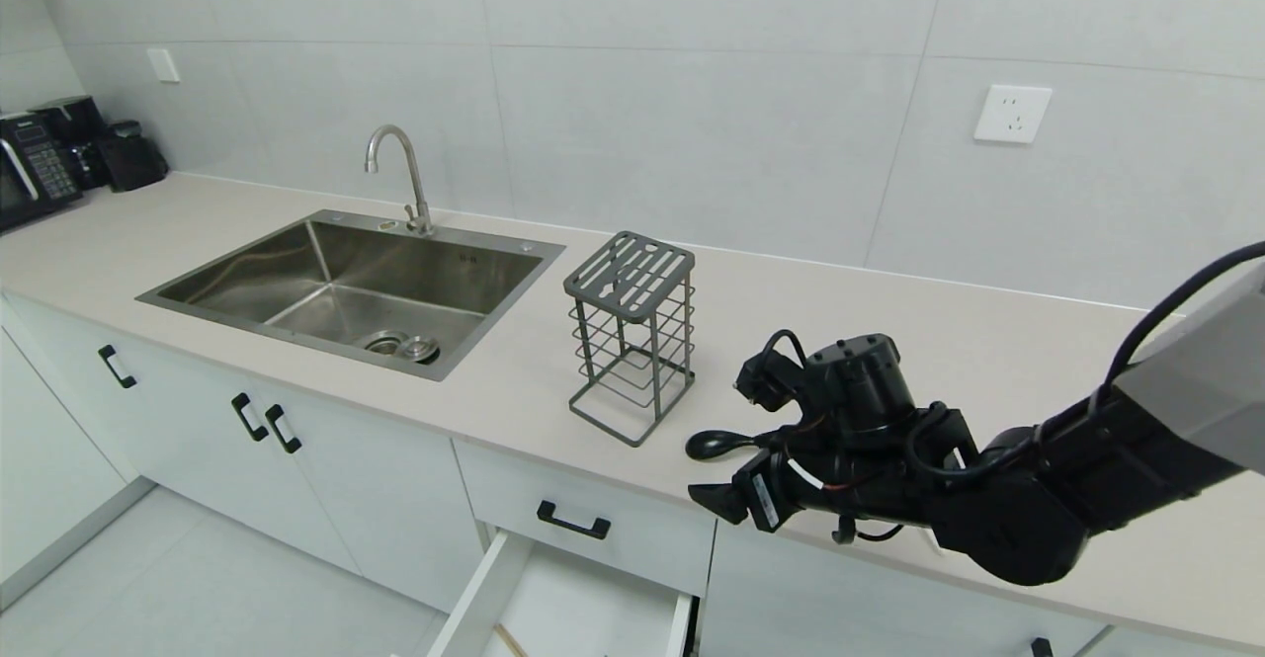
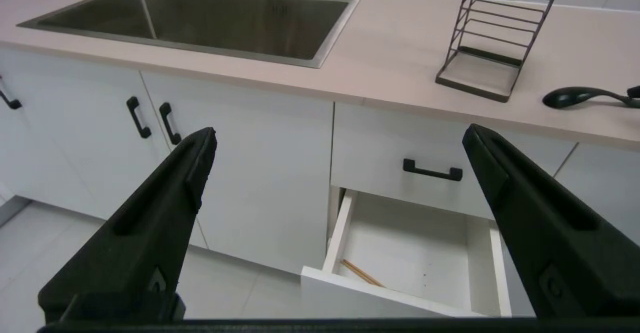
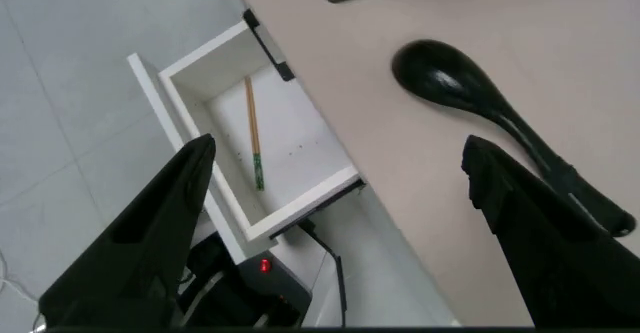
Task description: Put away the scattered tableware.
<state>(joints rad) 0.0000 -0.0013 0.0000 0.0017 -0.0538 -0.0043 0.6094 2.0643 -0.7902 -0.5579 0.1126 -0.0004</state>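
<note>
Black spoon (image 1: pixel 714 445) flat on counter (image 1: pixel 889 321)

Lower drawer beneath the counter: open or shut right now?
Open. The lower drawer is pulled out past the cabinet fronts, its white inside exposed, with a chopstick lying in it.

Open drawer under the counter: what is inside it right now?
Chopsticks lie on the floor of the drawer. Its rear is covered by the counter, so anything back there cannot be seen.
</note>
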